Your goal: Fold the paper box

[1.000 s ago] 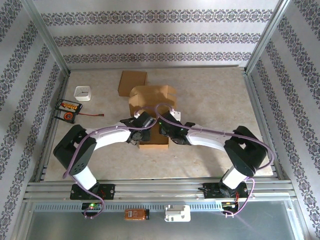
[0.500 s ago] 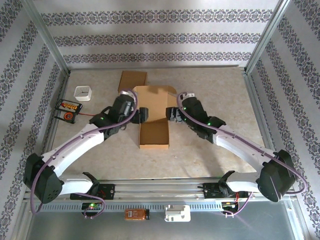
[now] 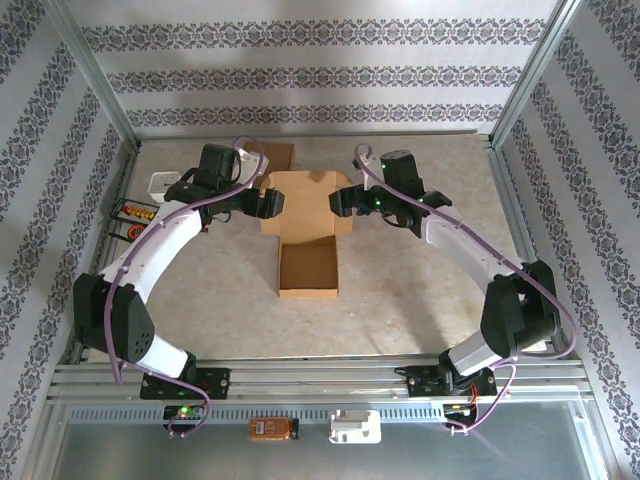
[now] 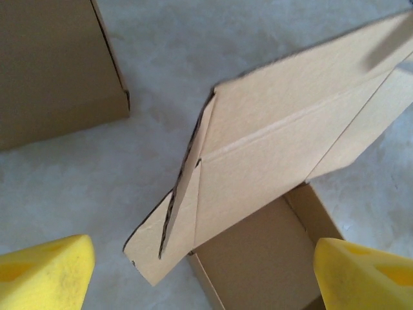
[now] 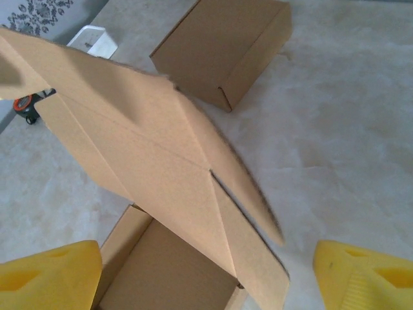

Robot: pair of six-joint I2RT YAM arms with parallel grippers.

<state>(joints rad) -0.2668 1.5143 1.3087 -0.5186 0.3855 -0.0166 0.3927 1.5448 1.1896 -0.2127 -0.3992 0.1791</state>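
Observation:
The brown paper box [image 3: 308, 268] lies mid-table as an open tray, its lid [image 3: 305, 203] hinged at the far side and tilted up. My left gripper [image 3: 270, 203] is open beside the lid's left flap. My right gripper [image 3: 343, 200] is open beside the right flap. In the left wrist view the lid [image 4: 277, 148] and the tray's inside [image 4: 258, 258] lie between my wide yellow fingertips [image 4: 45, 278], untouched. The right wrist view shows the lid [image 5: 142, 155] with its side flap [image 5: 258, 258] over the tray, and my fingertips [image 5: 364, 274] well apart, holding nothing.
A second, closed cardboard box [image 3: 266, 156] sits just behind the lid at the back left, also seen as a closed box [image 5: 222, 45]. A small white container [image 3: 165, 186] and an orange-black device [image 3: 135, 215] lie near the left rail. Bare tabletop stretches to the right.
Both arms have reached from the box's near part out to the lid at the back, and both grippers have opened. The lid now stands spread between them.

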